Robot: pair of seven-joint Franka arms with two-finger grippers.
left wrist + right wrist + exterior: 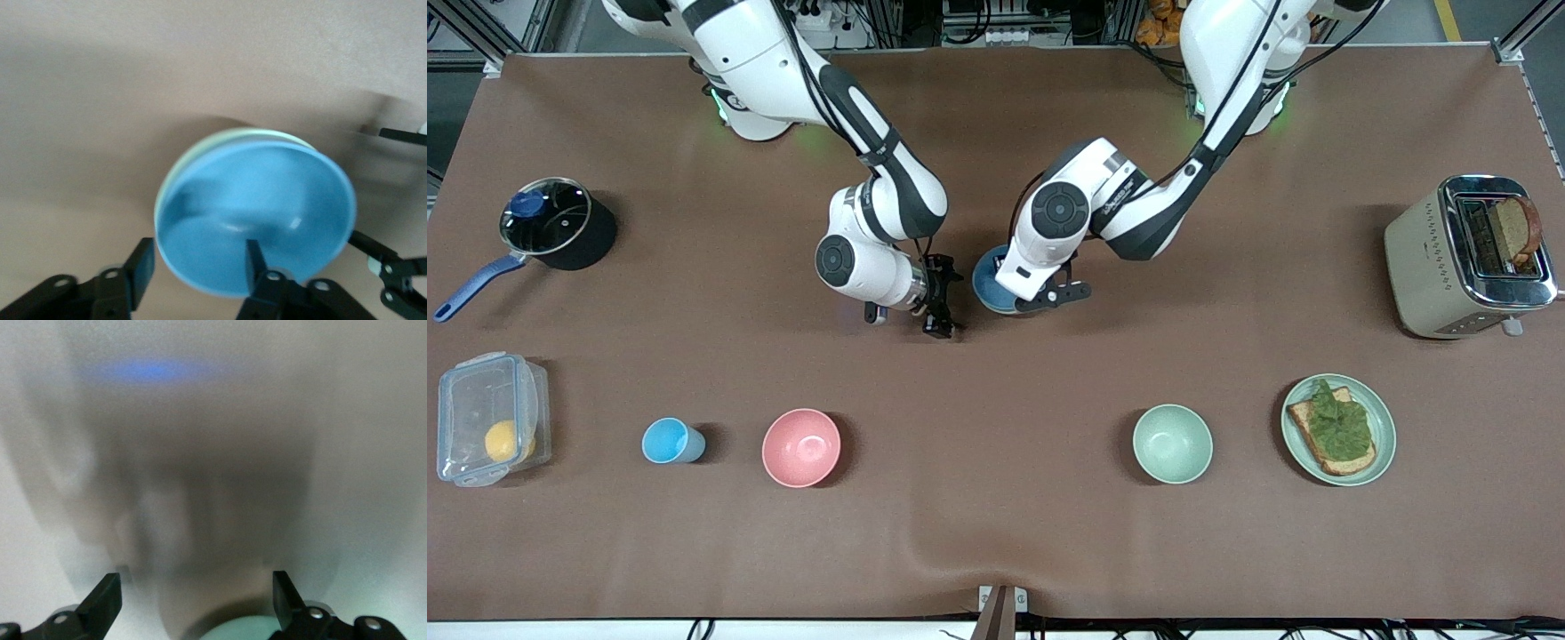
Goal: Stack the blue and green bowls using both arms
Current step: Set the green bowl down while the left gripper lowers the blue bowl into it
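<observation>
We see blue bowl (257, 210) nested in green bowl (175, 175), mostly hidden | left gripper (197, 267) open astride rim | right gripper (197, 600) wide beside them

Around my pink bowl (801, 447): light-blue cup (671, 441) just beside it; lidded box (487, 429) past that; saucepan (557, 222) farther from the front camera; toaster (1467, 256) well apart.

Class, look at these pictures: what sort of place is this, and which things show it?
Probably a robotics lab staged as a kitchen: two white robot arms at a brown cloth-covered table, with a beige metal toaster, a black lidded saucepan and a round matte blue bowl.
</observation>
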